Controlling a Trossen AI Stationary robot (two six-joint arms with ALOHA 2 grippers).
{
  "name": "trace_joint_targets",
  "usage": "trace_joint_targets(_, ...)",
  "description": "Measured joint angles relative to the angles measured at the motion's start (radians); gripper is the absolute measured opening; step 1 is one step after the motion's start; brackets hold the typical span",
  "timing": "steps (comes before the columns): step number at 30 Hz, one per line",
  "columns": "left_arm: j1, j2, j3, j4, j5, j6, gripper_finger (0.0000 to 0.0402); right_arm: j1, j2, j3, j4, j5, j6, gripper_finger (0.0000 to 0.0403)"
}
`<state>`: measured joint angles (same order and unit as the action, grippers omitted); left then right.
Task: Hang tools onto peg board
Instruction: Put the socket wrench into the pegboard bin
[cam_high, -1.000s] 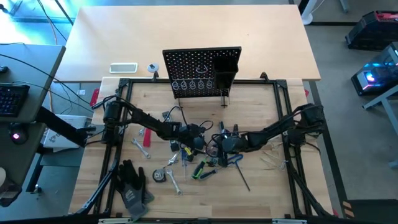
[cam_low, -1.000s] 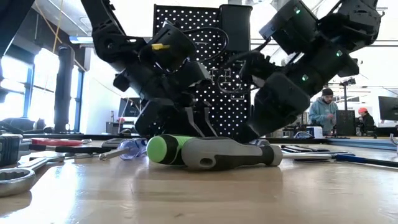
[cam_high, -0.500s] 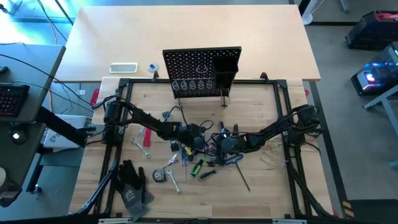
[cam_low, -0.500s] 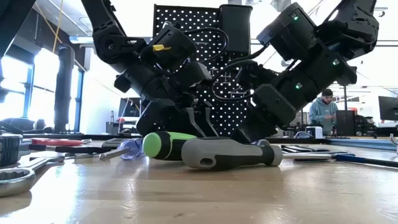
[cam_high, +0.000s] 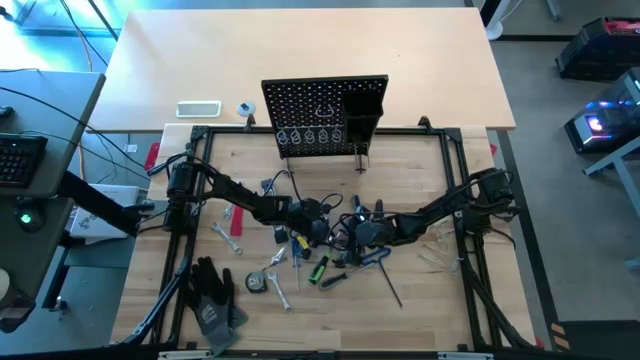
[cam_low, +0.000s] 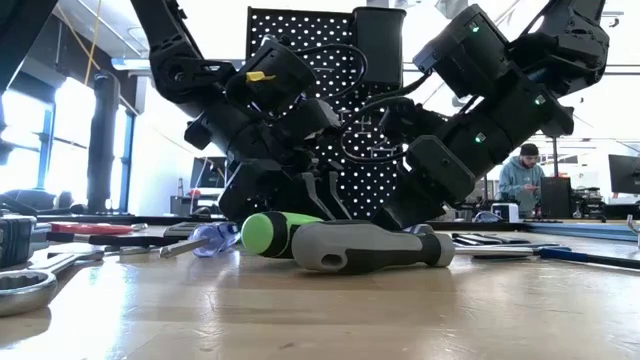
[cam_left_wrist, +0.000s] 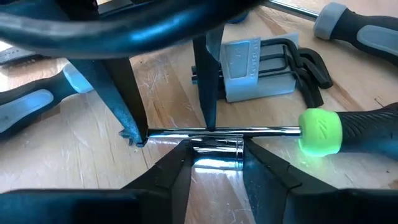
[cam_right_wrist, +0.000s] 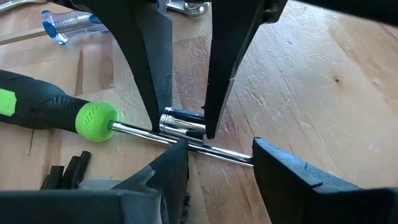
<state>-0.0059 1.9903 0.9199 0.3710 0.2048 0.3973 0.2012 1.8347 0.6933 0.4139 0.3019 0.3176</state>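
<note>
progress: early, by my read. peg board (cam_high: 325, 115) stands at the far edge of the desk (cam_high: 420, 310); its wire rings look empty, nothing hung that I can see.
tools: all still down on the desk in a scatter in front of the peg board: wrenches (cam_high: 228, 232), hex key set (cam_left_wrist: 261, 65), grey-handled driver (cam_low: 370, 247), more.
active item: short chrome socket beside the green screwdriver's shaft, lying flat in the middle of the scatter, well in front of the peg board.
left gripper (cam_left_wrist: 214, 163): low over the screwdriver's chrome shaft (cam_right_wrist: 180, 138), jaws closing on the chrome socket beside it, which sits between the tips.
right gripper (cam_right_wrist: 214, 163): facing the left one from the other side of the same shaft, jaws spread, not gripping.
contact: both sets of fingertips sit close to the shaft near the chrome socket; cannot tell if any pad touches.
not tools: black gloves (cam_high: 212, 295) at the near-left of the desk, well away from the peg board.
left to do: pick, lift, carry to the peg board, seat in a ring; then every other tool.
</note>
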Motion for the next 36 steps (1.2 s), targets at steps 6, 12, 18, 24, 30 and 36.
trace_joint_targets(6,0.0,-0.006,0.0,-0.005,-0.01,-0.01,0.0095,0.002,-0.011,0.0,-0.029,-0.01,0.025,0.017)
trace_joint_targets(12,0.0,-0.048,-0.001,-0.038,-0.012,-0.026,0.0096,0.009,-0.049,0.0,-0.103,-0.019,0.038,0.0169)
trace_joint_targets(18,-0.004,-0.124,-0.001,-0.114,-0.056,-0.021,0.0096,0.009,-0.12,-0.001,-0.207,-0.001,0.044,0.0169)
trace_joint_targets(24,-0.009,-0.245,-0.001,-0.201,-0.12,0.007,0.0096,0.013,-0.199,-0.001,-0.311,0.037,0.041,0.0169)
trace_joint_targets(30,-0.007,-0.413,-0.001,-0.21,-0.247,0.048,0.0096,0.041,-0.257,-0.001,-0.384,0.09,0.042,0.0169)
trace_joint_targets(36,0.023,-0.577,0.004,-0.075,-0.429,0.132,0.0096,0.071,-0.272,-0.001,-0.4,0.119,0.051,0.0169)
